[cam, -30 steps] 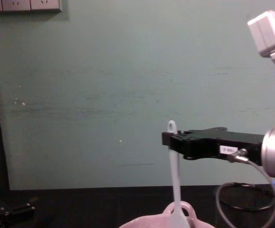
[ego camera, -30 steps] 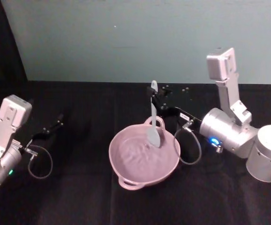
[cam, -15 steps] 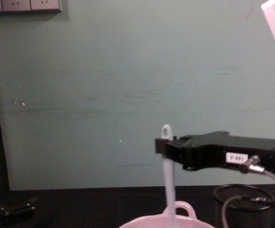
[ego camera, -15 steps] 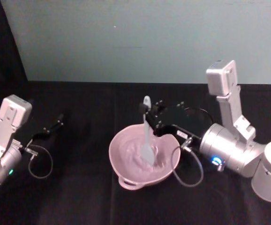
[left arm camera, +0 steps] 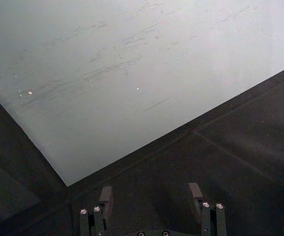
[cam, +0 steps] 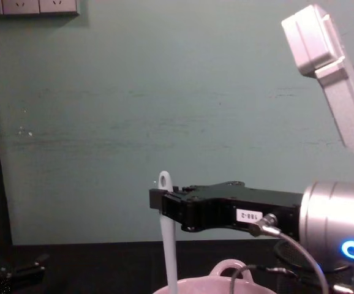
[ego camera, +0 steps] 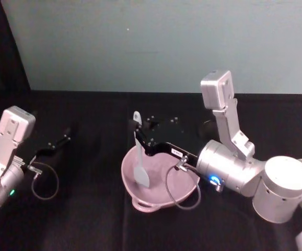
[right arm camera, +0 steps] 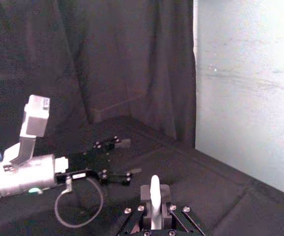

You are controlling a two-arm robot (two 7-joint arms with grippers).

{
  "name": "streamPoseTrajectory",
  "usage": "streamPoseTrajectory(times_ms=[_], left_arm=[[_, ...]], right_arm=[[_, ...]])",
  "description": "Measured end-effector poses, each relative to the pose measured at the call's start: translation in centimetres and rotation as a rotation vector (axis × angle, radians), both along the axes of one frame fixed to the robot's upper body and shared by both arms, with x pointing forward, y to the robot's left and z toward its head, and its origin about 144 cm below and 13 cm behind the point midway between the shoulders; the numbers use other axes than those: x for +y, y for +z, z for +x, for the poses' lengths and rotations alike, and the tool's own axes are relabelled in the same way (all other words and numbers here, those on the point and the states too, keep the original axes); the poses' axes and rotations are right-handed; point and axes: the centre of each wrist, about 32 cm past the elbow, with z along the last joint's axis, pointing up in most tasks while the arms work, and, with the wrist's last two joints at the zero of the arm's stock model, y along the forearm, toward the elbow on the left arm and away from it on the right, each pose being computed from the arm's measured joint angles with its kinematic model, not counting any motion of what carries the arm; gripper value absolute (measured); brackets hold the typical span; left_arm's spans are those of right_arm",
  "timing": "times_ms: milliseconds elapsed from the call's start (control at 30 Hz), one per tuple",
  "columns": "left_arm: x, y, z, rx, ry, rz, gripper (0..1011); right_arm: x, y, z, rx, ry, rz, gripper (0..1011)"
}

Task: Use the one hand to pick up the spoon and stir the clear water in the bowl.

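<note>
Tool on the right arm (ego camera: 139, 138) is shut tight on the spoon (ego camera: 141, 170). Its two black fingers pinch the thin handle high up, just under the little hole at the end. The tool lies flat and reaches over the bowl (ego camera: 159, 194) from the bowl's right side. A small white label (cam: 248, 215) with numbers sits on the side of the tool. A grey cable (ego camera: 183, 194) hangs from it in a loop over the bowl's right rim.

The white spoon stands almost straight up. Its flat blade points down inside the pink bowl, close to the bowl's left wall. From the chest view the handle goes down in front of the bowl's far rim. I cannot tell if the blade touches the water.

The bowl sits on the black tabletop (ego camera: 88, 219). It has one loop handle on its near rim and one on its far rim. The big silver arm (ego camera: 229, 167) with a blue light is to the right of the bowl.

The left tool (ego camera: 63, 140) is well away to the left of the bowl, low over the tabletop. Its fingers are spread apart and hold nothing. A pale green wall (ego camera: 140, 47) stands behind the bowl.
</note>
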Motion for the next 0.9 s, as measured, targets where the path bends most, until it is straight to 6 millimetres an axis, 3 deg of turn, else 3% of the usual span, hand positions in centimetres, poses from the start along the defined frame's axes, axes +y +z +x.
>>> streamPoseTrajectory(times_ms=[267, 400, 700, 900], left_arm=[[0.0, 0.0, 0.0, 0.0, 0.0, 0.0, 1005], [0.0, 0.0, 0.0, 0.0, 0.0, 0.0, 1005], [0.0, 0.0, 0.0, 0.0, 0.0, 0.0, 1005], [0.0, 0.0, 0.0, 0.0, 0.0, 0.0, 1005]], right_arm=[[-0.2, -0.2, 1.9, -0.013, -0.032, -0.004, 118], [-1.5, -0.2, 2.4, -0.023, -0.086, -0.009, 118], [-4.4, 0.3, 1.2, -0.035, -0.146, -0.026, 118], [-4.7, 0.4, -0.1, -0.032, -0.135, -0.033, 118]])
